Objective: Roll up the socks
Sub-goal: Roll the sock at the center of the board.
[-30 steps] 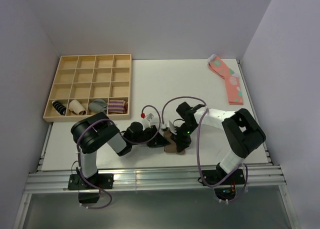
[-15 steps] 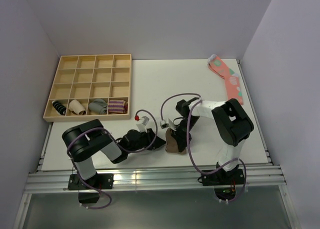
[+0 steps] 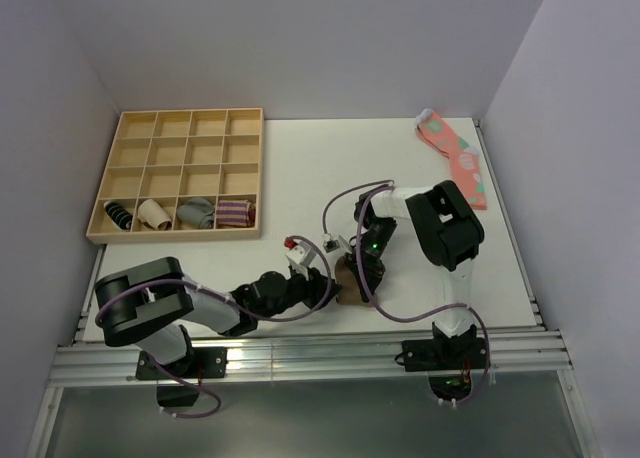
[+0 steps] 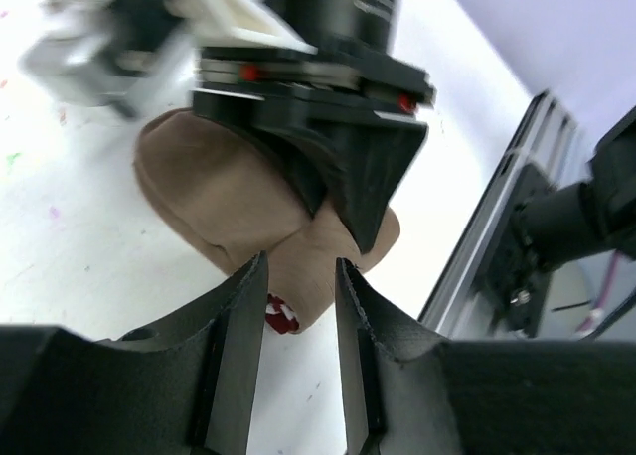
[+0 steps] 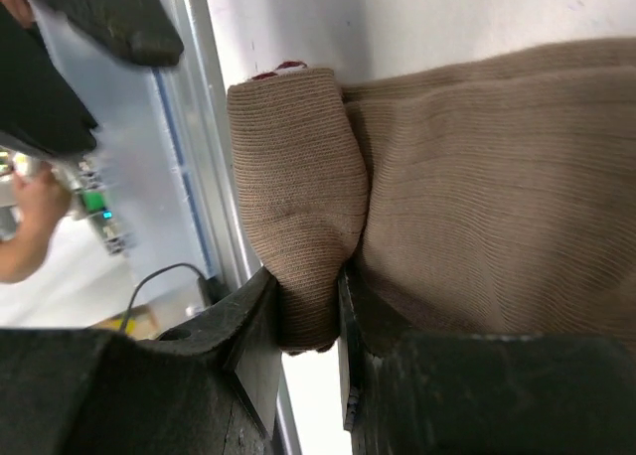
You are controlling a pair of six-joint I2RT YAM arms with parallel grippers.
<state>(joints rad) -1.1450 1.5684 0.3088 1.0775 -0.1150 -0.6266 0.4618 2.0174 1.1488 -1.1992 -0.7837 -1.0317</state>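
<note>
- Your left gripper (image 4: 300, 276) has slid in from 9 o'clock and now brackets the cuff (image 4: 281, 316) of the sock (image 5: 477, 197). The jaws stand parted, and they do not pinch.
- The sock sits bunched at the 6 o'clock edge of the table (image 3: 300, 168), part-rolled by the look of it.
- Your right gripper (image 5: 306, 306) has swung down from 12 o'clock and is clenched on a fold, so the roll looks held for tucking.
</note>
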